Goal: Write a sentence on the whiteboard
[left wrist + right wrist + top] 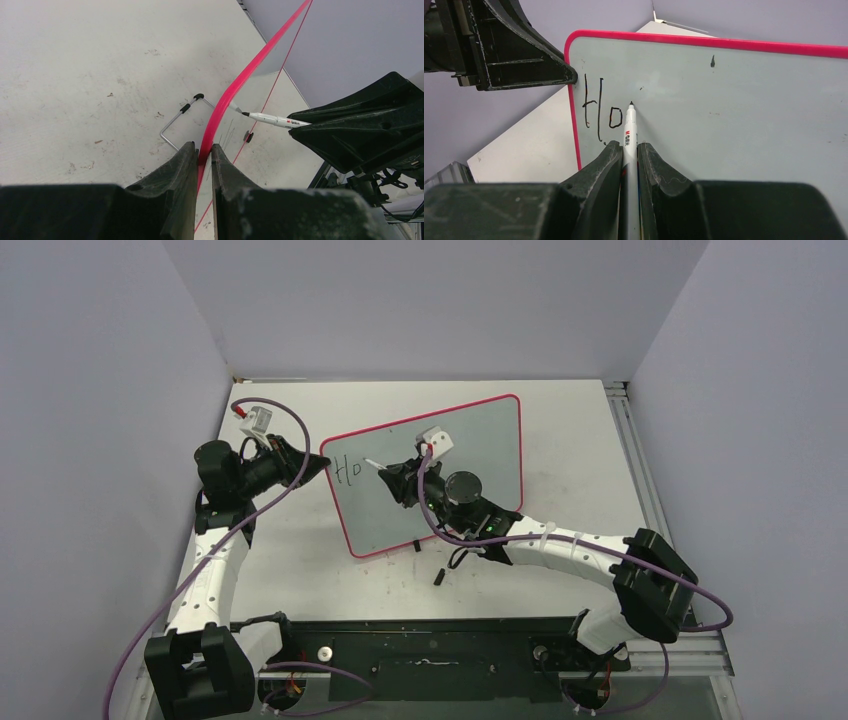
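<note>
The whiteboard [492,445] stands tilted on the table, pale grey with a red-pink rim [235,90]. My left gripper [203,147] is shut on the rim of its left edge [322,462]. My right gripper [629,146] is shut on a white marker pen [629,125] in front of the board [734,110]. The pen's black tip touches the surface just right of the lettering. Of the sentence [599,115], only the black letters "Ho" show, near the board's upper left corner [348,470]. The left wrist view shows the pen [272,119] from the side.
A bent wire stand [180,117] props the board from behind. A small black piece [439,577] lies on the table in front of the board, near my right arm. A metal rail [640,470] runs along the table's right edge. Grey walls enclose the table.
</note>
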